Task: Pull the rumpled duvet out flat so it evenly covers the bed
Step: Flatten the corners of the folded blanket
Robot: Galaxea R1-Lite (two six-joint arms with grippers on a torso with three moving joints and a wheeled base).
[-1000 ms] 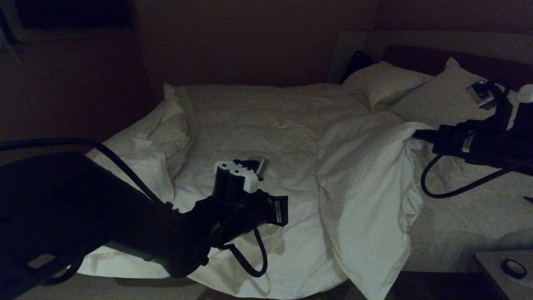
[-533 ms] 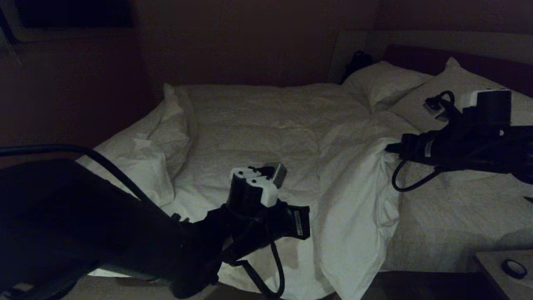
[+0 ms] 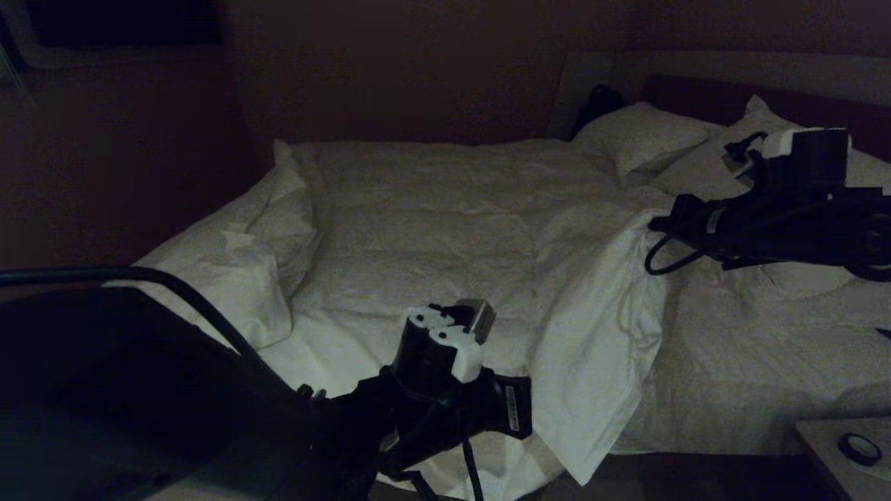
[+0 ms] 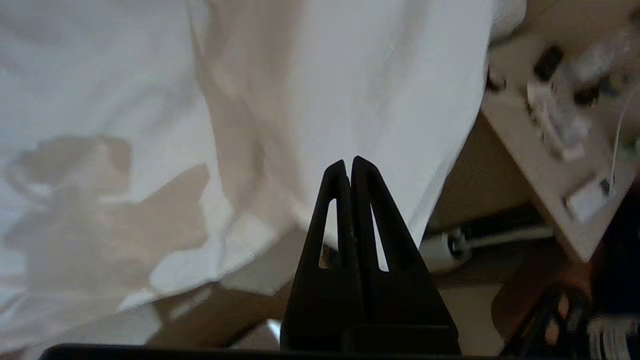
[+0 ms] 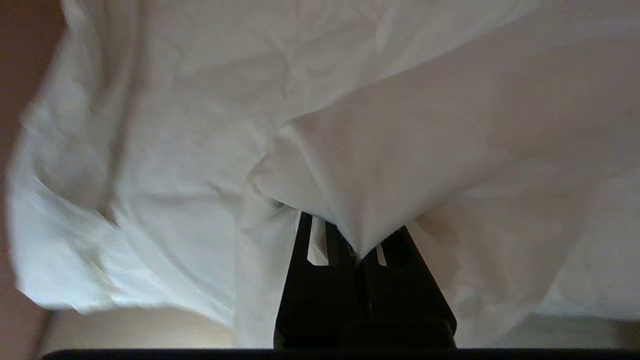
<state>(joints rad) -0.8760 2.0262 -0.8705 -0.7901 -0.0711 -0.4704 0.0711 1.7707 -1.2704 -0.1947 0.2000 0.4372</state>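
Dim walls closed in around the bed (image 3: 731,417), which filled most of what I saw ahead, its dark headboard (image 3: 703,94) off to my right. From my right gripper (image 5: 357,252) outward: its fingers were pressed together on a fold of the duvet (image 3: 445,223), the white cloth draping over the fingertips in my right wrist view, and in the head view that arm reached across the pillow end of the bed with the cloth's edge gathered at the gripper (image 3: 658,224). From that pinch the duvet ran as a raised ridge toward the bed's near edge, where a loose flap hung over the side; beyond the ridge it lay spread and creased over the middle of the mattress, and it bunched up in a heap at the far left corner. Two pillows (image 3: 644,136) sat against the headboard, just behind my right arm. My left gripper (image 4: 351,165) was closed with nothing between its fingers, hanging near the hanging edge of the duvet by the bed's near side. A bedside table (image 3: 825,445) stood at the lower right, with a small dark ring (image 3: 857,447) lying on it.
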